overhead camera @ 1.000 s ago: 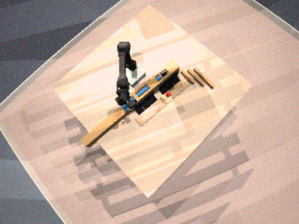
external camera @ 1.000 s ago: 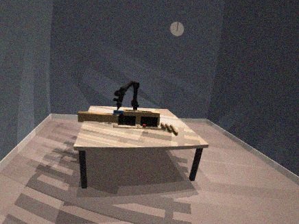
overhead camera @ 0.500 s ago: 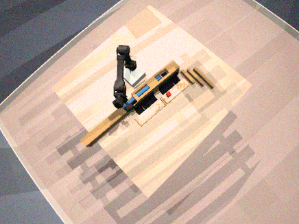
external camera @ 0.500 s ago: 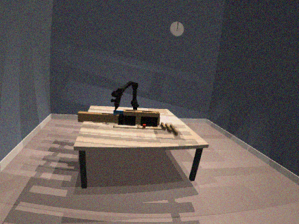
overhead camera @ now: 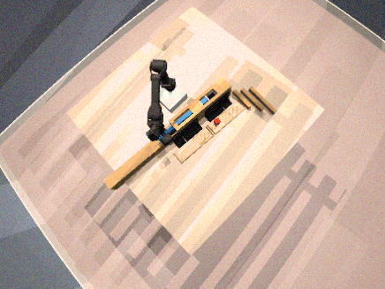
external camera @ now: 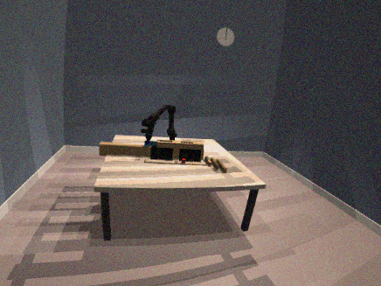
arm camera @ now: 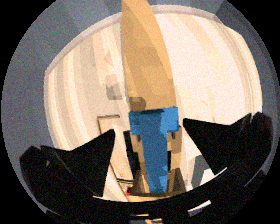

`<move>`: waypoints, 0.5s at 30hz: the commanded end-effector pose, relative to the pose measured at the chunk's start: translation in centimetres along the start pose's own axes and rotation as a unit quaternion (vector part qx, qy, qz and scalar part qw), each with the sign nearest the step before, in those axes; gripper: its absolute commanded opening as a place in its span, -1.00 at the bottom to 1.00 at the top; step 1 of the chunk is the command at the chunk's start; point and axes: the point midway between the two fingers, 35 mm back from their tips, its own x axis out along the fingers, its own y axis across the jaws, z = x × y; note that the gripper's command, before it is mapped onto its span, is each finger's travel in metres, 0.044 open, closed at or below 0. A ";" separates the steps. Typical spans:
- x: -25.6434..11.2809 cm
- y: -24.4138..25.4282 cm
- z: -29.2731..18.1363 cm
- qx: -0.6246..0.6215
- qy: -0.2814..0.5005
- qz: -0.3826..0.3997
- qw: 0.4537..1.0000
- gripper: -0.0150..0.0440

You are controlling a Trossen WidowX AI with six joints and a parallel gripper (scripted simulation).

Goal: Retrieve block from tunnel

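Noting a small red block (overhead camera: 216,121) (external camera: 183,160) (arm camera: 129,191), probably the task's block, lying on the low tray (overhead camera: 194,148) (external camera: 166,162) just outside the covered tunnel (overhead camera: 197,107) (external camera: 176,153) (arm camera: 175,145); its seating is too small to judge. If this reading is wrong and the real block is sitting hidden inside, a reach for the red one would be wasting the lift.

Blue pieces, presumably the sliding cage (overhead camera: 184,117) (external camera: 150,143) (arm camera: 155,145), are showing through the tunnel's top slots and at its near end, where the blue piece is likely the handle; a separate long wooden bar (overhead camera: 132,165) (external camera: 124,149) (arm camera: 147,60) is extending beyond that end. Main risk: the claw (overhead camera: 162,139) (external camera: 148,142) (arm camera: 149,127) is hanging low over the cage end, so a sideways swing could be snagging cage or handle, dragging both askew and jamming the slide; a low path toward the red block could be clipping the tunnel wall or nudging the block away.

Claw: spreading its fingers very wide, one to each side of the blue piece, and holding nothing; contact cannot be told. Farther out, loose rods (overhead camera: 262,100) (external camera: 217,164) are lying on the desk (overhead camera: 199,209) (external camera: 179,181) (arm camera: 220,65), beyond the tunnel's far end; they are posing little hazard unless the arm is sweeping wide.
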 end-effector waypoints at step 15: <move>0.2 0.0 0.0 0.000 0.000 0.000 1.000 0.15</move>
